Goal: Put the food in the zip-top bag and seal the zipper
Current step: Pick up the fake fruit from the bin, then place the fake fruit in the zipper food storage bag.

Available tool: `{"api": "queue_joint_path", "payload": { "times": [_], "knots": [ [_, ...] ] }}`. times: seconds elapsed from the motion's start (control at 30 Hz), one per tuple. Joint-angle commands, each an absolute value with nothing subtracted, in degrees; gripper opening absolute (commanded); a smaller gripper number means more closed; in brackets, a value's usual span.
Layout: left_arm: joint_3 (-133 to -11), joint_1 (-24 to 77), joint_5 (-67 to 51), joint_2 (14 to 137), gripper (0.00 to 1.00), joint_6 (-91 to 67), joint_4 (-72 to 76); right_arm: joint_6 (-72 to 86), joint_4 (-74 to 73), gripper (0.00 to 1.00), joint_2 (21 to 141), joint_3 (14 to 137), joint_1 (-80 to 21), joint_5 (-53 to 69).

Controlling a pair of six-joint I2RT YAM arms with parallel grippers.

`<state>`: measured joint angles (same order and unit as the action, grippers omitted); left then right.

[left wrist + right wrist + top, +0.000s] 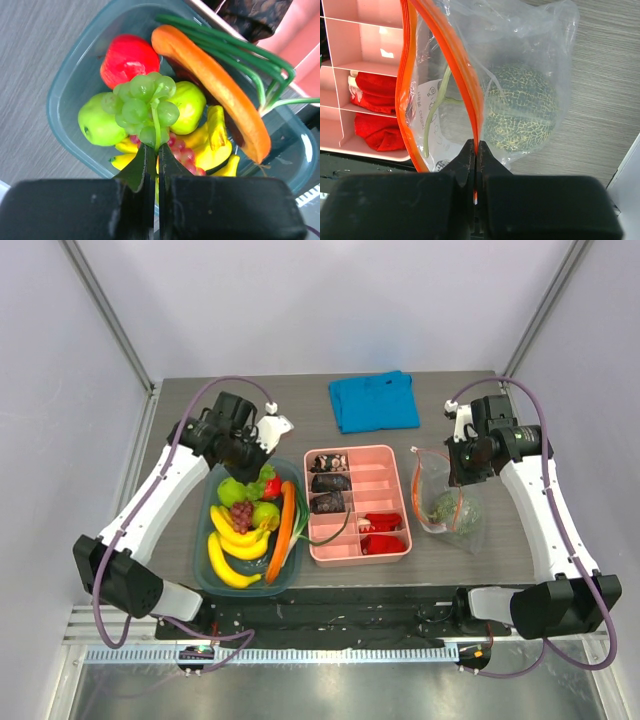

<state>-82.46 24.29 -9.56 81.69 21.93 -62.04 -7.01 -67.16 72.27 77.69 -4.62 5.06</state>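
Over the tub (65,75), the left gripper (156,150) is pinching green grapes (142,102). The right gripper (476,147) is pinching the zipper (476,107).

Blue cloth (374,402) behind pink divided tray (385,485), teal bin (201,578) alongside

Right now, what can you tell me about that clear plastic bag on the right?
It's a clear, crinkly zip-top bag resting on the grey table, just right of the pink tray. An orange-red zipper strip runs along its mouth, which gapes open, and a white printed label shows on one side. A netted grey-green melon sits inside. The right gripper is shut on one edge of the zipper strip.
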Motion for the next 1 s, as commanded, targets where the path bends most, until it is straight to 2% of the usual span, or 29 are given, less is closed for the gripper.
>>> {"api": "queue_joint_path", "payload": {
  "times": [0.0,0.17,0.37,0.57,0.73,0.97],
  "knots": [
    [-89.4,24.3,-13.8,79.7,0.0,19.2,-63.9,-6.9,-67.4,0.01,70.5,80.2,-4.3,5.0],
    [-96.6,26.0,-24.1,79.2,0.0,14.8,-60.9,-6.9,-67.7,0.01,70.5,81.8,-4.3,5.1],
    [-95.7,32.7,-33.6,79.4,0.0,2.2,-40.9,-6.4,-68.6,0.01,71.2,84.4,-4.2,8.8],
    [-97.0,44.9,-35.3,85.1,0.0,-5.1,-20.6,-5.7,-69.3,0.01,71.6,87.8,-4.0,11.7],
    [-100.9,50.4,-37.5,90.6,0.0,-13.3,-11.9,-5.5,-70.7,0.01,72.2,90.4,-3.3,15.5],
    [-99.8,56.1,-31.7,95.3,0.0,-10.9,-7.2,-5.2,-71.0,0.01,72.3,88.3,-2.8,21.1]
  ]
}}
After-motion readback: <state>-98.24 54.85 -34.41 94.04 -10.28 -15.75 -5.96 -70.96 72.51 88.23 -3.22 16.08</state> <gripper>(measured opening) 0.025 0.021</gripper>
